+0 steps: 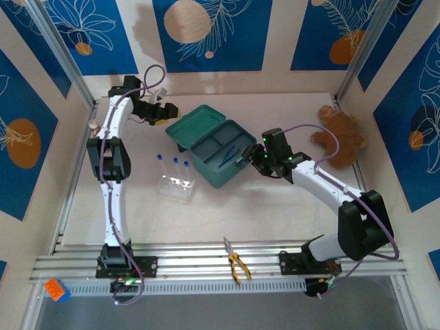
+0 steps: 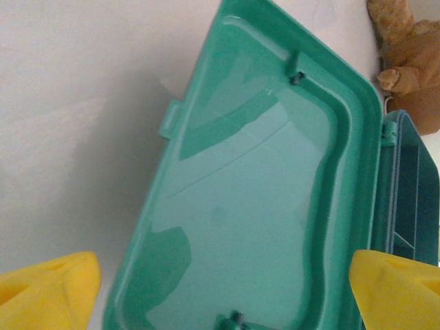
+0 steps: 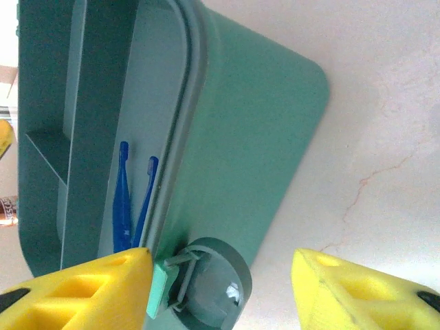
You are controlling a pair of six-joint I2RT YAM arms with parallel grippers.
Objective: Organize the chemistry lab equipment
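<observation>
- Left gripper (image 1: 162,110) above the opened lid (image 2: 275,172) of the teal box (image 1: 216,175), fingers (image 2: 48,289) spread wide, nothing between them.
- Right gripper (image 3: 220,289) at the box's latch end, fingers (image 3: 364,295) apart, straddling the latch (image 3: 168,285) without clamping it.
- Three blue-capped test tubes (image 1: 174,168) upright in the clear rack (image 1: 175,187), just left of the box.
- Blue tweezers (image 3: 130,199) lying inside the box.

The blue tool (image 3: 129,196) is hidden at its near end by the right gripper (image 3: 221,278), and the green box (image 3: 240,124) is cropped ahead of it.
</observation>
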